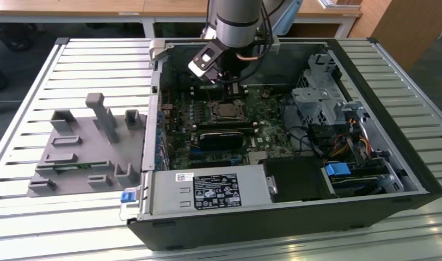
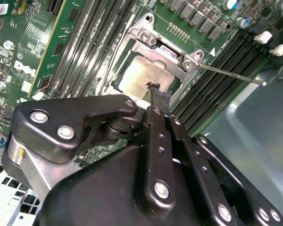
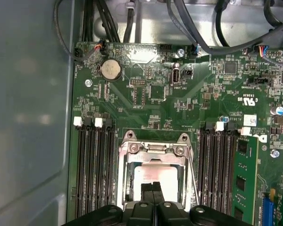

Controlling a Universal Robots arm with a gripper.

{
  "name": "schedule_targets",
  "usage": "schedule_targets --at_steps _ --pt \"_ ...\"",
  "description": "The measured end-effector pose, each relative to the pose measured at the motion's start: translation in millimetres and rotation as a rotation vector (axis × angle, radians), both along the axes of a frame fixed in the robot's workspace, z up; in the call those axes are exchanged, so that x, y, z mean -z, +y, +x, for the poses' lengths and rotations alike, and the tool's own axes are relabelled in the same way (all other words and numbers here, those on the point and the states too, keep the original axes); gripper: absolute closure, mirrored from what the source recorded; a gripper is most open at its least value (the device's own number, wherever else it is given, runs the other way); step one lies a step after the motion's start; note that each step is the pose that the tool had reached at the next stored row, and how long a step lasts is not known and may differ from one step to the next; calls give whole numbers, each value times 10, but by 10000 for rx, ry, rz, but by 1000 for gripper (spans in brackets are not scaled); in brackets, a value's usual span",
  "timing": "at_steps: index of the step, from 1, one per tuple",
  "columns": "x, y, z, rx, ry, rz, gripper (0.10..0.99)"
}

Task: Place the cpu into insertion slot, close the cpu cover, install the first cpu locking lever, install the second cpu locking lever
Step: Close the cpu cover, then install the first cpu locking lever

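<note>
Silver-grey square cpu (image 3: 164,175) sits in the black-rimmed square insertion slot (image 1: 225,110). The silvery metal frame cpu cover (image 3: 153,151) lies over it. The gripper (image 3: 153,189) has its fingers pressed together, just over the cpu top.

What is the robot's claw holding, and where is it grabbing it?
Nothing, it seems: the gripper is shut with nothing in it, its tip just over the cpu framed by the cpu cover.

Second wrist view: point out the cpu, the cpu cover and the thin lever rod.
cpu (image 2: 139,75), second wrist view, on its pale metal top.
cpu cover (image 2: 162,47), second wrist view, on the frame bar between two screws.
lever rod (image 2: 231,75), second wrist view, midway along the rod.
</note>
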State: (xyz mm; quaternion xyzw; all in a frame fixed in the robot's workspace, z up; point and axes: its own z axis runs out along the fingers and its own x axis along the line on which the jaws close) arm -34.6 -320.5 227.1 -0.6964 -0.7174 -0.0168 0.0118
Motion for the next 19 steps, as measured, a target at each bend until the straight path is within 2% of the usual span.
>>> schedule_targets --at_steps 9,13,19 --pt "-30 0 -7 0 0 1 976" --pt "-101 0 -7 0 3 0 976" --pt "-253 0 -7 0 19 0 976"
